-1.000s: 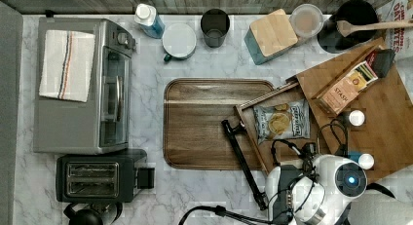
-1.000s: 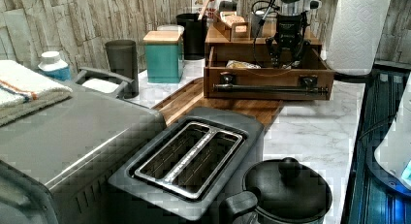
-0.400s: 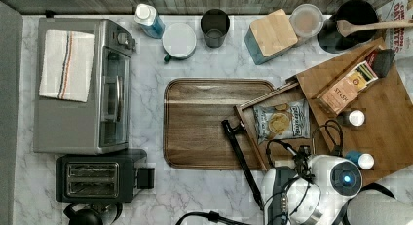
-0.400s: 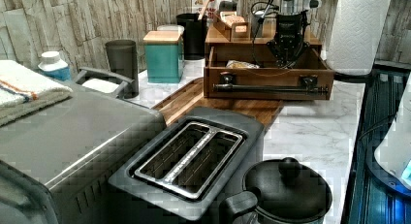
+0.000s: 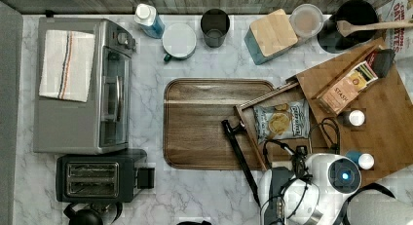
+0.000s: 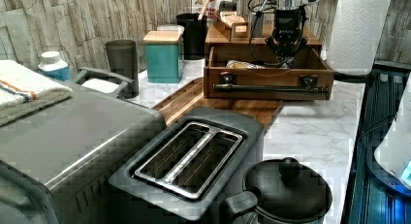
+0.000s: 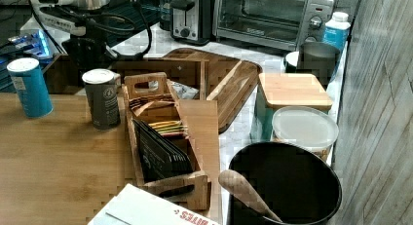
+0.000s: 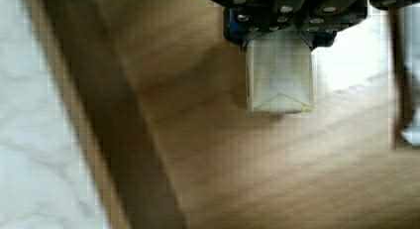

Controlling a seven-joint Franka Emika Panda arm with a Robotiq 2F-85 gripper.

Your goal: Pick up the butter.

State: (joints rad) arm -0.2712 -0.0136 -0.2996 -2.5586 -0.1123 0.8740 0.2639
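In the wrist view, the butter (image 8: 280, 75), a pale cream-wrapped stick, sits end-on between the fingers of my gripper (image 8: 280, 38), which is shut on it just above the wooden drawer floor (image 8: 247, 164). In the left view, the gripper (image 6: 288, 43) reaches down into the open wooden drawer (image 6: 269, 81). In the top view, the arm's white body (image 5: 311, 186) covers the near end of the drawer (image 5: 246, 119) and hides the butter. The silvery chips bag (image 5: 281, 121) lies in the drawer beside the arm.
A wooden tray (image 5: 214, 122) lies at the top view's centre. The drawer's black handle (image 5: 238, 152) juts over it. An orange STASH box (image 5: 348, 88) and two small bottles (image 5: 355, 118) stand on the cabinet top. A toaster oven (image 5: 80, 84) and a toaster (image 5: 97, 175) are at the top view's left.
The arm's body has shifted a little toward the top view's left over the drawer. In the left view the gripper has edged slightly right inside the drawer.
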